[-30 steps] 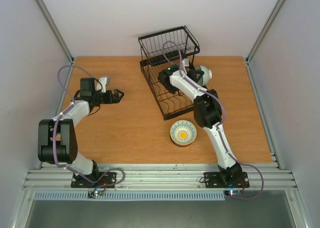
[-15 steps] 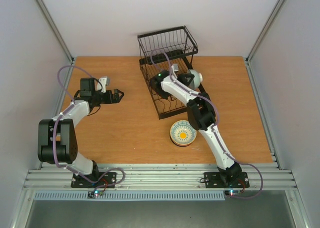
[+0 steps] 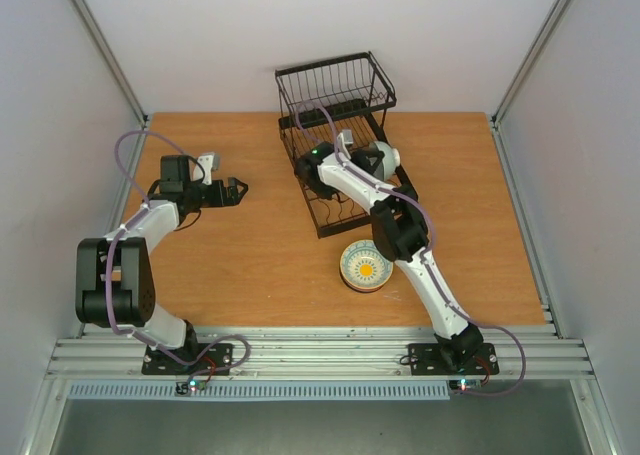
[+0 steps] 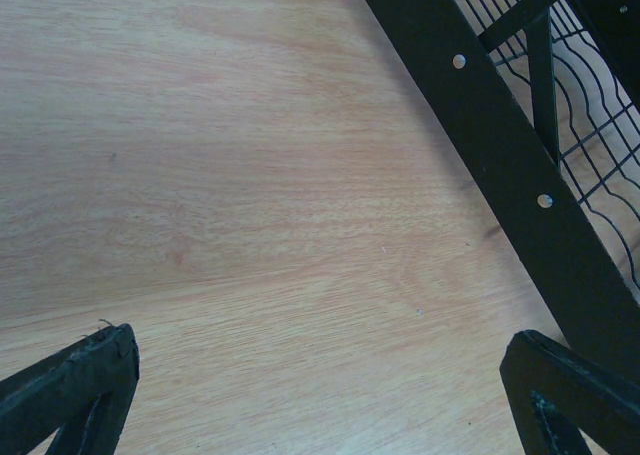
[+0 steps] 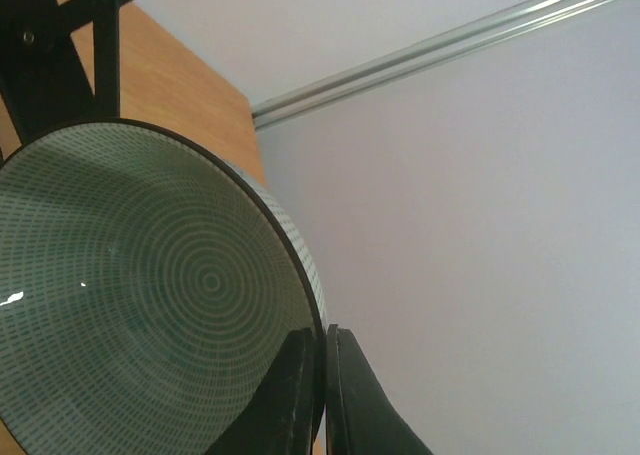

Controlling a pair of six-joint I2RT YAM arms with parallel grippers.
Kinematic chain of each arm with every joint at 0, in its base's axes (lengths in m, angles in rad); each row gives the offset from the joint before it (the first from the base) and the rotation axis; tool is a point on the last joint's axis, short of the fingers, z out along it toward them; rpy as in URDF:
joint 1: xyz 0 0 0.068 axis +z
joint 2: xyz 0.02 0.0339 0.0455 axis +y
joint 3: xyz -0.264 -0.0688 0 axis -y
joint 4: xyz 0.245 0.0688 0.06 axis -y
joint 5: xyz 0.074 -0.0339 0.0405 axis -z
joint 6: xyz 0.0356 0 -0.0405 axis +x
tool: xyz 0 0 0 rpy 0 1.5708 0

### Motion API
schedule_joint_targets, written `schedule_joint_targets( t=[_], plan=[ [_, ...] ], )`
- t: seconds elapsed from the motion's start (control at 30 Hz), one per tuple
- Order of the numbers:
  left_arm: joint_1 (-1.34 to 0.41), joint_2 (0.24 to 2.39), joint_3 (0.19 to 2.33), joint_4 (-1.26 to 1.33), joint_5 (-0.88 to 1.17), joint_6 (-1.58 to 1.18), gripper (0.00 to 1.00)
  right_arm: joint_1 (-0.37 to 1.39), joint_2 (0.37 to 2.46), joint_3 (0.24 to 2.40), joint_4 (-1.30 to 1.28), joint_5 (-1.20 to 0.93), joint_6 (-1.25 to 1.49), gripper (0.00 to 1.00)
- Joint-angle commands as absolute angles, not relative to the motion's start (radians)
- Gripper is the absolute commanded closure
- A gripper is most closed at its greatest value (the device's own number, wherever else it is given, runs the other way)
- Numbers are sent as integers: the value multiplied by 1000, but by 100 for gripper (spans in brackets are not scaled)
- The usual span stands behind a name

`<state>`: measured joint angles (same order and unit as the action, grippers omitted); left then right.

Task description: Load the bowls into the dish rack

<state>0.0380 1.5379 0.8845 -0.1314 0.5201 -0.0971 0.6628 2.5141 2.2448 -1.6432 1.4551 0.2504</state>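
Observation:
My right gripper [image 3: 372, 159] is shut on the rim of a pale green bowl [image 3: 384, 159] and holds it on edge over the right side of the black wire dish rack [image 3: 335, 190]. In the right wrist view the bowl [image 5: 150, 295] shows a green ringed inside, with my fingers [image 5: 320, 395] pinching its rim. A second bowl [image 3: 366, 265] with a yellow centre sits on the table in front of the rack. My left gripper [image 3: 238, 190] is open and empty over bare wood left of the rack, whose black frame [image 4: 500, 145] shows in the left wrist view.
The rack's taller basket section [image 3: 335, 90] stands at the far end by the back wall. White side walls with metal rails [image 3: 105, 50] enclose the wooden table [image 3: 250, 255].
My right gripper has carried the green bowl leftward, from beside the rack's right edge to over the rack. The left arm has not moved.

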Motion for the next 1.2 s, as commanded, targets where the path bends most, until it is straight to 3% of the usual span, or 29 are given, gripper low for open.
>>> schedule_joint_targets(
  t=[0.0,0.43,1.17],
  plan=[
    [39,1528,907,-122,526,-94,1,648,2559,2332,-1841,1531,243,99],
    [39,1537,907,-123,529,-94,1,602,2665,2474,-1841,1569,235,99],
    [40,1548,907,-123,529,-92,1,589,2714,2430,-1841,1625,458,99]
  ],
)
